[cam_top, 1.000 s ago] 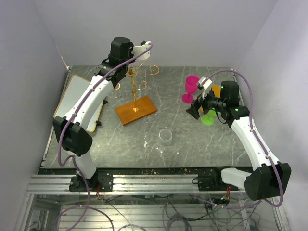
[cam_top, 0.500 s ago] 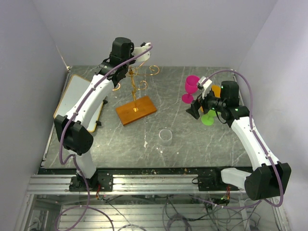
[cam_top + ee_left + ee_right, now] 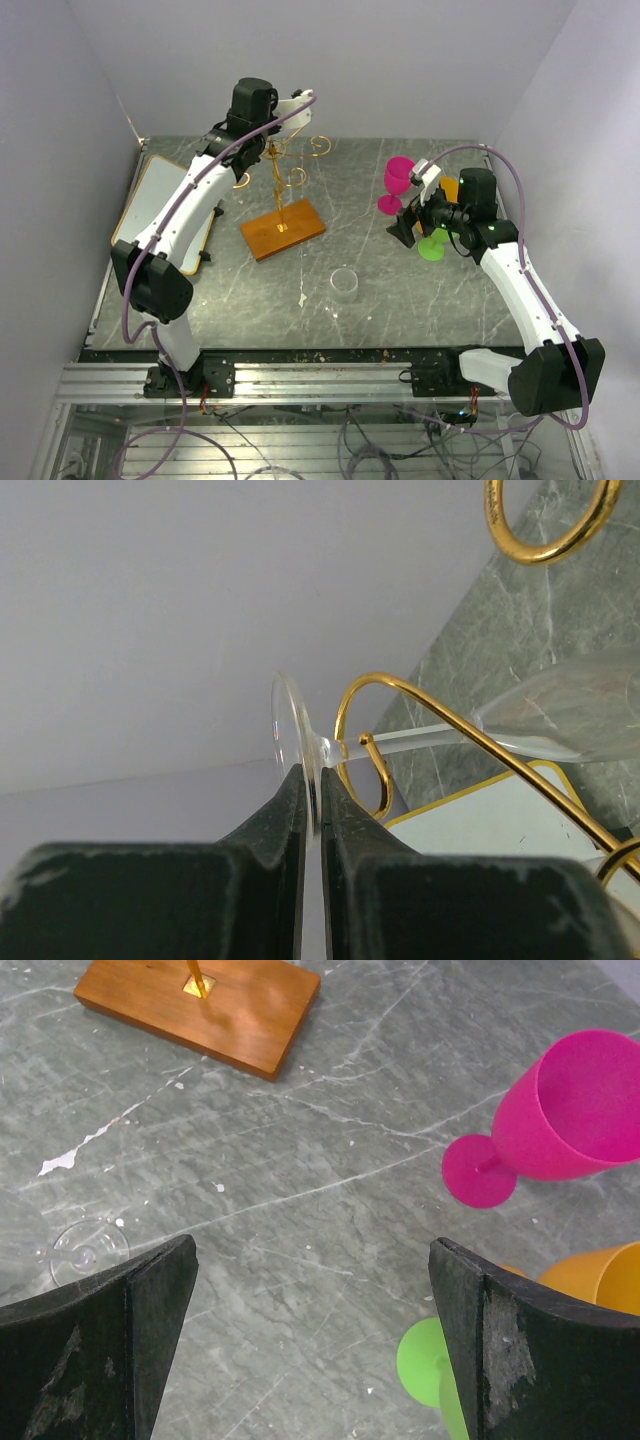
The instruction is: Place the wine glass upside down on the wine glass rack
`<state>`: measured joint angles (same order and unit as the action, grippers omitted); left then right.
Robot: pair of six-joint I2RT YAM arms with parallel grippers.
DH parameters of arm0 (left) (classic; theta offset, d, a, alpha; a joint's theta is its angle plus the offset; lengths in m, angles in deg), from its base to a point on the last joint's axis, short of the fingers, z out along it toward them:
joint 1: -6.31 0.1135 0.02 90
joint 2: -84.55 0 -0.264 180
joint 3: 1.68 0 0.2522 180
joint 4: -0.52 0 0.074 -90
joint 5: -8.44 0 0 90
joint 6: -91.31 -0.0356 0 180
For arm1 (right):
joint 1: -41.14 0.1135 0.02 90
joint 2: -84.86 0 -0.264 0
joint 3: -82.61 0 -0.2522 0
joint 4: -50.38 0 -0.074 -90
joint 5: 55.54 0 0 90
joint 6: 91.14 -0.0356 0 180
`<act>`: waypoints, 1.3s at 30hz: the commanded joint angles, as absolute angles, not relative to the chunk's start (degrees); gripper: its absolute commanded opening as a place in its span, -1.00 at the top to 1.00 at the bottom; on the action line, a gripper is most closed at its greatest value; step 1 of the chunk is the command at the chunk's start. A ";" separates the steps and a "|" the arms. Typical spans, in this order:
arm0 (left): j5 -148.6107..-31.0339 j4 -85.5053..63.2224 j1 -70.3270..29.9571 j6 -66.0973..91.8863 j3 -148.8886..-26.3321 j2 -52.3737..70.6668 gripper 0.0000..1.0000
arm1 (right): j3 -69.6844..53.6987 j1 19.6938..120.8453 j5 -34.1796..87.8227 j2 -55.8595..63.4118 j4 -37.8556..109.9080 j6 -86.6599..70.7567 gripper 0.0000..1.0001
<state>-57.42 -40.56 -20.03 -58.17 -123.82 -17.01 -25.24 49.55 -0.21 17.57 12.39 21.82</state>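
The wine glass rack (image 3: 277, 170) is gold wire on an orange-brown wooden base (image 3: 283, 229). My left gripper (image 3: 296, 104) is high at the rack's top, shut on the round foot (image 3: 288, 730) of a clear wine glass. The glass's stem (image 3: 425, 741) lies sideways through a gold scroll arm (image 3: 400, 688), and its bowl (image 3: 580, 705) is beyond that arm. In the left wrist view the left gripper (image 3: 312, 780) pinches the foot edge-on. My right gripper (image 3: 405, 228) is open and empty above the table, also in its wrist view (image 3: 312, 1250).
A second clear glass (image 3: 345, 283) stands in the middle of the table. Pink (image 3: 398, 178), orange (image 3: 450, 188) and green (image 3: 432, 246) plastic glasses cluster by my right gripper. A white rounded-corner board (image 3: 160, 200) lies at the left edge. Walls enclose the table.
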 commanded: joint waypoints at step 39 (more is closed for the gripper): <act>-61.06 -39.72 -20.66 -58.86 -119.86 -13.89 0.50 | -25.89 49.14 0.89 18.50 14.29 21.54 -1.00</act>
<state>-59.91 -40.91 -20.34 -58.65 -120.34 -14.34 -25.26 49.46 0.64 17.59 12.87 21.80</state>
